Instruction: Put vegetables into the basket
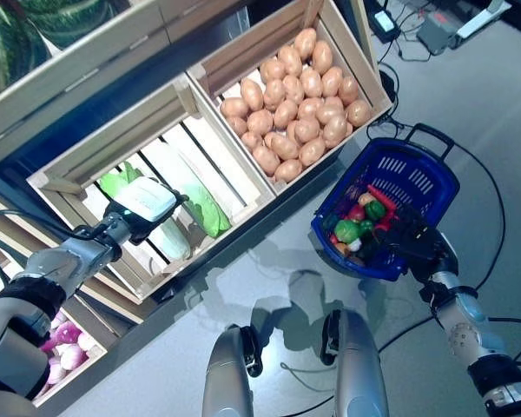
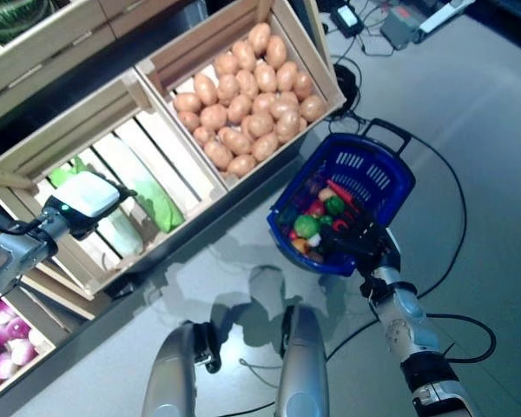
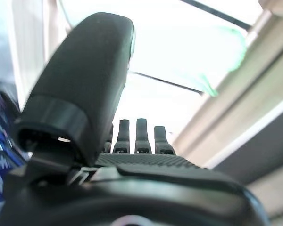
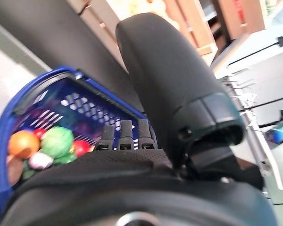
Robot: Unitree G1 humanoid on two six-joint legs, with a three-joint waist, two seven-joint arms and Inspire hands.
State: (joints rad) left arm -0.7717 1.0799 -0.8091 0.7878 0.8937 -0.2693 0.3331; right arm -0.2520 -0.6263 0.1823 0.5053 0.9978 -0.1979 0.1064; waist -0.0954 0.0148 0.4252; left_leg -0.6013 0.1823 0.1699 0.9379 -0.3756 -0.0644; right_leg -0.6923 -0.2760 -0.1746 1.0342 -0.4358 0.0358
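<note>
The blue plastic basket [image 1: 417, 178] stands on the grey floor at the right, by the wooden stand. In it lie mixed vegetables: a round green one [image 1: 346, 230], red ones [image 1: 380, 196] and an orange one [image 4: 22, 143]. My right hand [image 1: 410, 243] is at the basket's near rim with its fingers straight, open and empty; its own view looks over the fingers [image 4: 125, 136] into the basket [image 4: 66, 101]. My left hand [image 1: 143, 201] reaches into the slatted wooden crate [image 1: 113, 143], open and empty, right beside long pale green cabbages [image 1: 204, 204].
The wooden stand [image 1: 87, 61] with several crates runs along the left and the back. A second crate [image 1: 347, 39] stands to the left of the basket. Cables and a dark power box [image 1: 434, 35] lie on the floor at the far right.
</note>
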